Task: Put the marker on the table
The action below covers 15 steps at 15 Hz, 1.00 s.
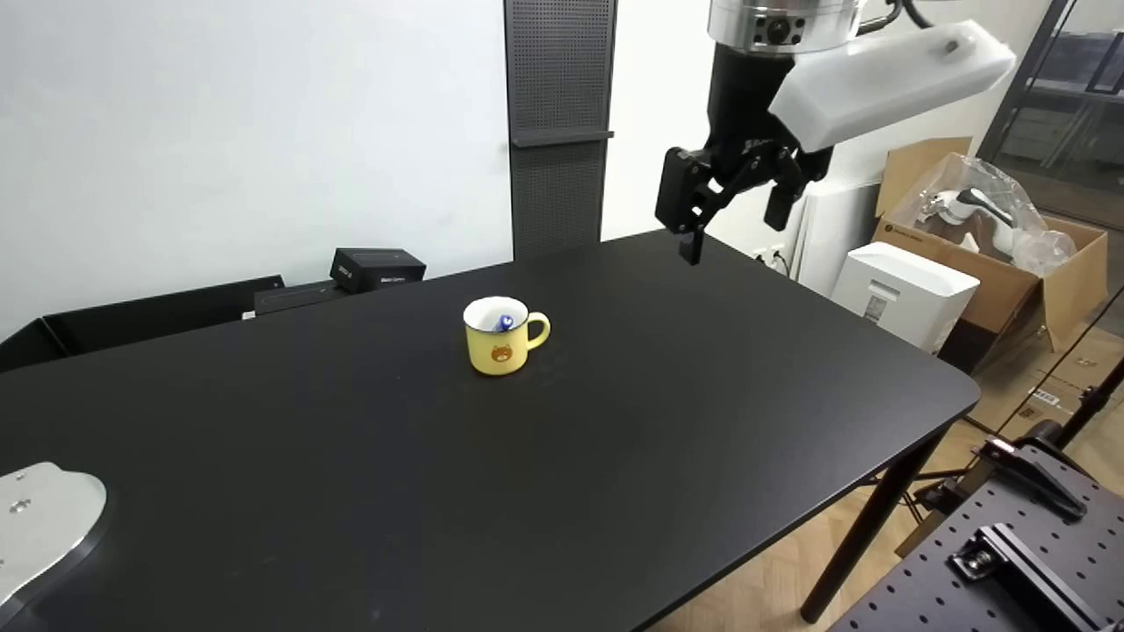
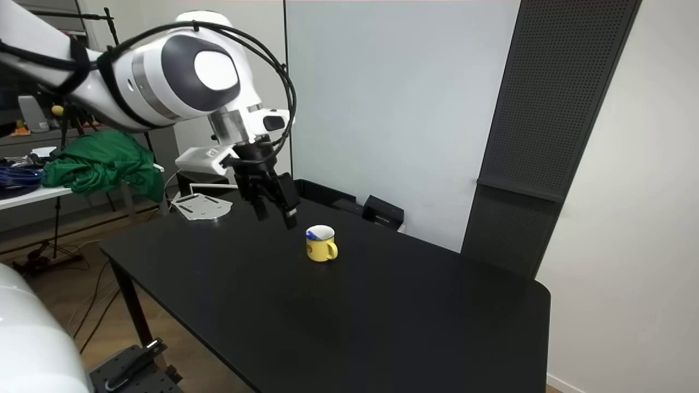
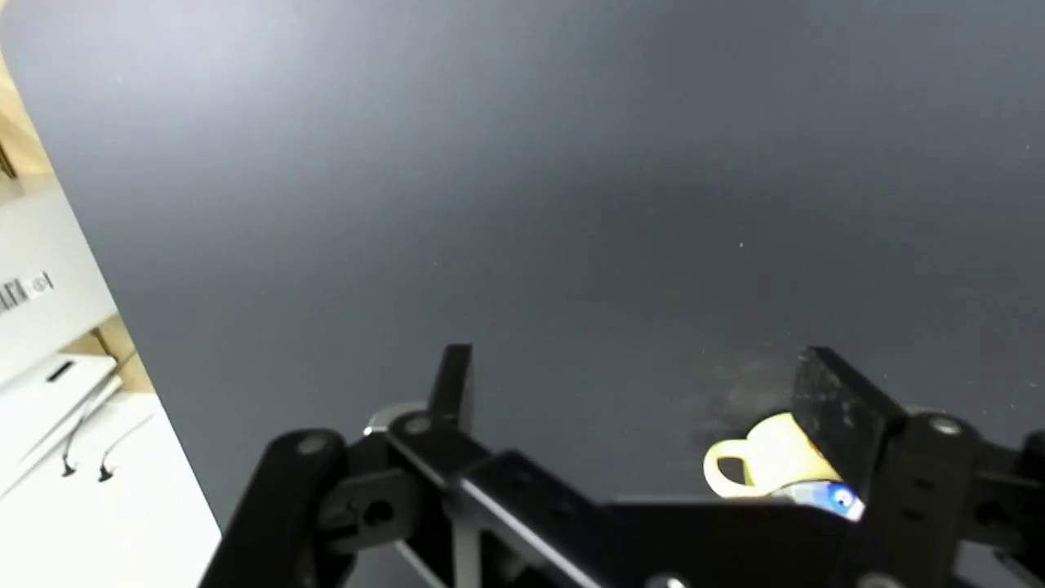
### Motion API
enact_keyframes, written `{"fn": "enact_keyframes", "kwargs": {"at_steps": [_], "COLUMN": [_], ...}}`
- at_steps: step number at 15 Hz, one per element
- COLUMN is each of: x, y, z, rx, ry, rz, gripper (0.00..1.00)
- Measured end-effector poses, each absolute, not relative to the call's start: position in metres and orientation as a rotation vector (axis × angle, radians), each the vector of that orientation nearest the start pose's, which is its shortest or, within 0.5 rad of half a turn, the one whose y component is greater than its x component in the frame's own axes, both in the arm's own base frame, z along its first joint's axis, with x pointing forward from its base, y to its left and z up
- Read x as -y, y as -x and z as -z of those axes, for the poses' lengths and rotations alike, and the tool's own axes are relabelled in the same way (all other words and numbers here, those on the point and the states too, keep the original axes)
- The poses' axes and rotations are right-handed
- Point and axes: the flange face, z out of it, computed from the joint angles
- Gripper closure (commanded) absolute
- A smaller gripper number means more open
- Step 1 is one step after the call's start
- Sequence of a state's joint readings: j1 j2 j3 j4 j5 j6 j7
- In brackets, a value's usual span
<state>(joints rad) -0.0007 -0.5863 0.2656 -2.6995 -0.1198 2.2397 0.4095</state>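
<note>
While the jaws hang spread above the worktop (image 1: 667,430), the marker (image 1: 505,323) sits inside the yellow mug (image 1: 488,349), apart from them, lower and to their left in an exterior view.

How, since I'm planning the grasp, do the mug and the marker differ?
The mug is yellow outside; the marker shows a blue end. The mug stands upright on the table; the marker sits inside the mug, partly hidden. Neither is held by the claw.
</note>
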Motion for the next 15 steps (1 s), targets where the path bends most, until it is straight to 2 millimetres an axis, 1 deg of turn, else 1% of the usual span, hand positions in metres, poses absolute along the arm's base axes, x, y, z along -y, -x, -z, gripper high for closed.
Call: {"fn": "enact_keyframes", "kwargs": {"at_steps": [3, 6, 10, 12, 15], "x": [-0.086, -0.087, -0.094, -0.100, -0.113], "y": [-0.384, -0.413, -0.459, -0.482, -0.510], "z": [-0.399, -0.376, -0.351, -0.344, -0.338], "rx": [0.014, 0.163, 0.266, 0.318, 0.382], "ry": [3.275, 3.224, 3.177, 3.165, 3.156], "rz": [0.442, 0.495, 0.517, 0.541, 0.549], "gripper": [0.00, 0.00, 0.00, 0.00, 0.00]}}
